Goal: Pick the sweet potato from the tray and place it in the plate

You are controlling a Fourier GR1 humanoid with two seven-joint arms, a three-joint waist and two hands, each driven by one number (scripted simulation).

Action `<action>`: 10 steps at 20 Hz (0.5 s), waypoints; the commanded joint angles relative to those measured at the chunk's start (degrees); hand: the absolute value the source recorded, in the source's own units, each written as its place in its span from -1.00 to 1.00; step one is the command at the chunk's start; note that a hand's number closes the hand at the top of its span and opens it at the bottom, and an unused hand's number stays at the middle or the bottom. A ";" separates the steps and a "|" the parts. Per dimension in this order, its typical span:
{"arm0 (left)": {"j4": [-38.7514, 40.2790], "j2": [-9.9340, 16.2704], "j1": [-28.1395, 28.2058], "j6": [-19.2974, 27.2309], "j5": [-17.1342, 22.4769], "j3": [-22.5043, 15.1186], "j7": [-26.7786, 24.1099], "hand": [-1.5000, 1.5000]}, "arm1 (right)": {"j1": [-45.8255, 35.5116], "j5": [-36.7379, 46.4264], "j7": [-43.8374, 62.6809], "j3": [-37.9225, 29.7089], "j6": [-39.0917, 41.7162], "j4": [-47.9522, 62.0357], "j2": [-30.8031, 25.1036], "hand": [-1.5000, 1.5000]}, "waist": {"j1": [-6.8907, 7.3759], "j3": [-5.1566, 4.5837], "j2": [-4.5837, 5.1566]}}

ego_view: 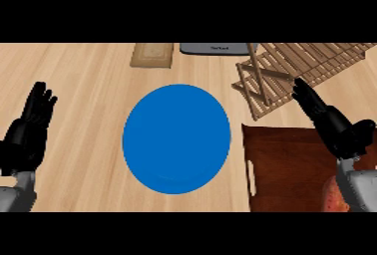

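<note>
The right hand [335, 127] is shown above the upper right part of the dark reddish-brown rectangular tray [283, 164], with its fingers extended and relaxed; nothing is grasped. Its fingertips are directed toward the upper left, where the folded light wooden slatted rack [294, 67] is located just beyond them. The orange-red sweet potato [333, 196] is seen only in part, below the right hand and directly beside the grey right forearm, at the lower right of the tray. Most of it is hidden by the forearm, so its full outline cannot be determined. No contact between the hand and the sweet potato is visible.

The round blue plate [177, 138] is positioned on the light wooden counter [81, 69], to the left of the right hand and just beside the left edge of the tray. The plate carries nothing.

The left hand [29, 127] is shown at the left edge of the view, open, fingers pointing up, resting well apart from the plate.

Beyond the plate, a tan rectangular board [152, 54] and a grey flat device [215, 48] are placed at the far edge of the counter.
</note>
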 commanded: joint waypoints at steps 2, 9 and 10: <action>2.02 -2.81 3.87 1.43 -2.13 -2.02 1.47 0.00 | 3.76 -8.89 -1.57 -5.24 6.46 -2.84 -1.03 1.00 | -2.11 -0.18 -1.84; 4.58 -4.37 6.70 2.92 -2.45 -6.05 8.08 0.00 | 7.30 14.15 -7.18 -8.96 2.91 -10.99 -21.27 1.00 | -6.64 -0.94 -2.60; 5.04 -4.61 5.98 2.82 -2.02 -5.91 8.89 0.00 | 9.05 18.48 -8.73 -8.02 0.45 -12.21 -21.66 1.00 | -7.35 -0.65 -2.44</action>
